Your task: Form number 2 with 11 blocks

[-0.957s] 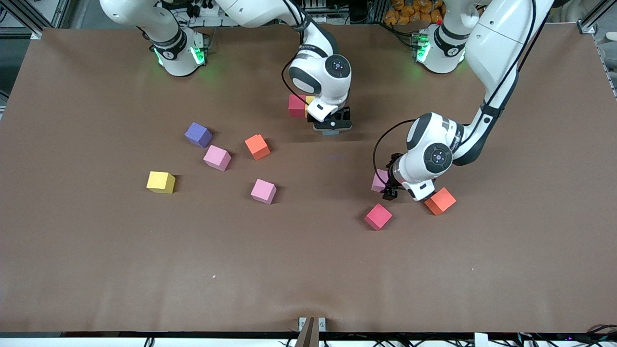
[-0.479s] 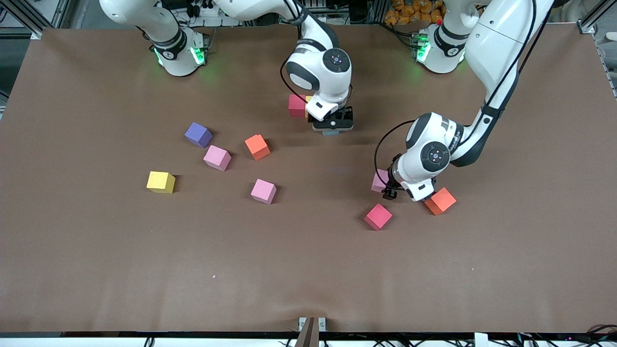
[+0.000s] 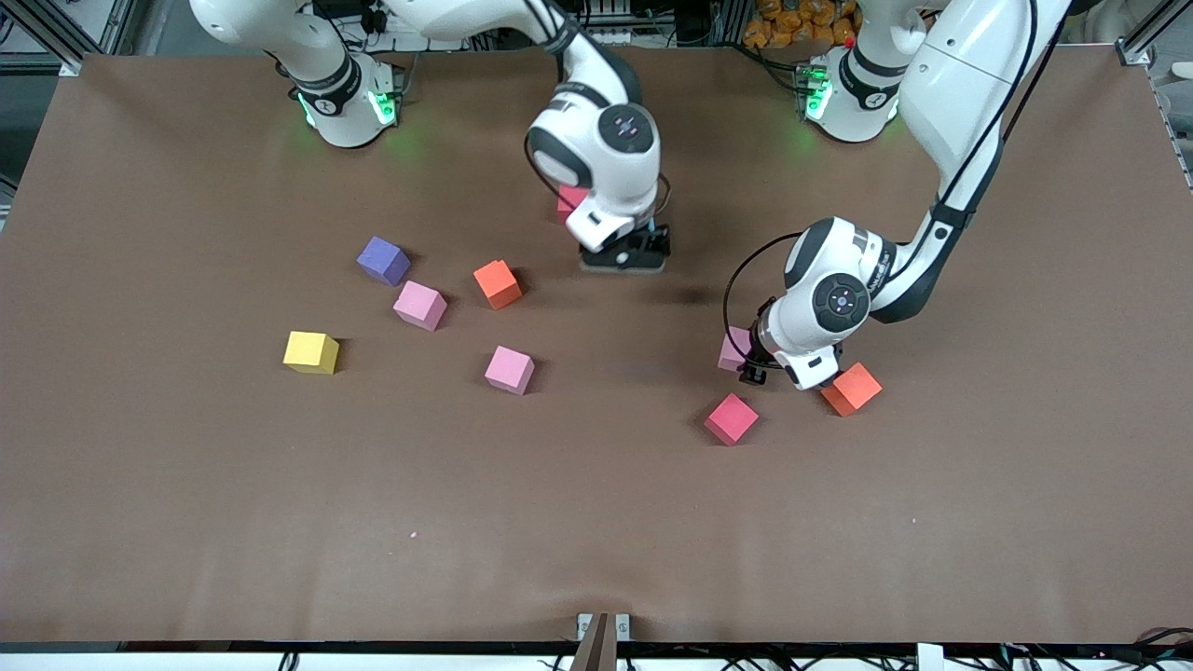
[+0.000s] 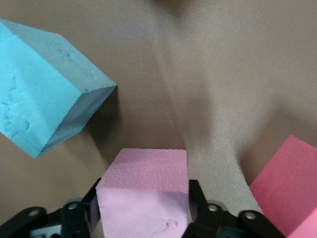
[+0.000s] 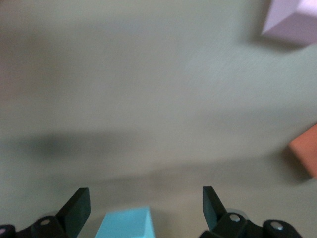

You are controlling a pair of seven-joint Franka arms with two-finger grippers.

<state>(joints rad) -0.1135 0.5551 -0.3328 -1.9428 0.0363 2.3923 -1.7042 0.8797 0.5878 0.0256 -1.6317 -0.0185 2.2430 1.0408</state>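
Number 2: under way; blocks mostly scattered, a red block point(image 3: 566, 199) beside the right arm.
Left gripper point(image 4: 143, 218): closing on pink block point(image 4: 143, 198), low at the table; blue block point(image 4: 44, 89) close by.
Right gripper point(image 5: 143, 206): released, raised above a blue block point(image 5: 126, 224).

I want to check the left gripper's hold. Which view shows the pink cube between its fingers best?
The left wrist view: the pink cube fills the space between the left gripper fingers. The front view shows only a pink edge beside the wrist; the right wrist view doesn't clearly show it.
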